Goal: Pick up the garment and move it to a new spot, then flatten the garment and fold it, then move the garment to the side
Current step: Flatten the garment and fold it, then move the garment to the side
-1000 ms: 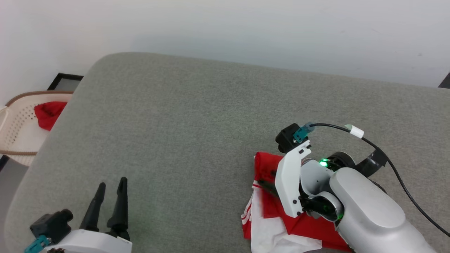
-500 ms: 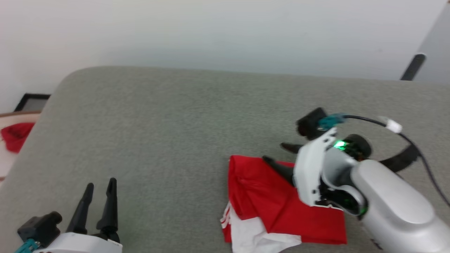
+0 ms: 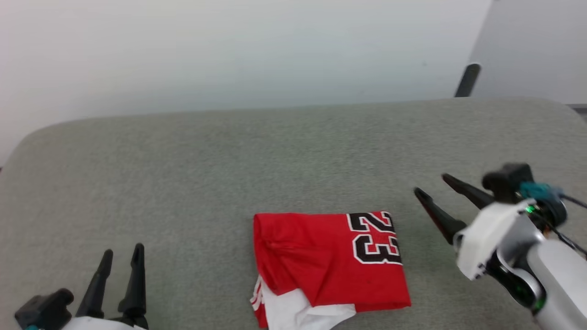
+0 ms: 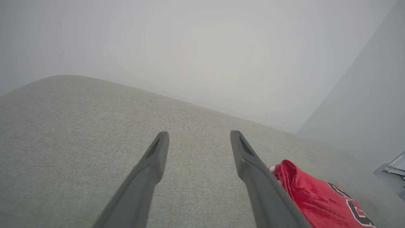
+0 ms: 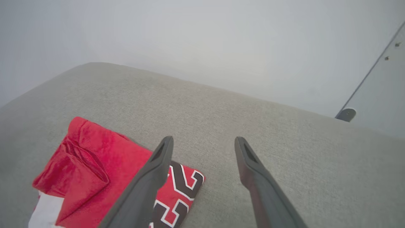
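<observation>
The garment [image 3: 328, 263] lies folded into a red rectangle at the front middle of the grey surface [image 3: 229, 165]. A black-and-white number print sits at its right end and a white sleeve with striped trim pokes out below. My right gripper [image 3: 432, 184] is open, just right of the garment and apart from it. In the right wrist view the garment [image 5: 95, 171] lies left of that gripper [image 5: 202, 141]. My left gripper [image 3: 121, 253] is open at the lower left, empty. In the left wrist view the garment [image 4: 316, 199] shows at the right of the left gripper [image 4: 199, 134].
The grey cushioned surface spreads wide to the left and behind the garment, ending at a pale wall [image 3: 229, 50]. A dark upright post [image 3: 467, 80] stands beyond the back right edge. The surface's rounded left corner [image 3: 27, 137] is well beyond my left arm.
The camera has swung right, so the basket with the red lump left the picture. My right gripper drew off the garment to the right, uncovering the number print. The left gripper stayed open.
</observation>
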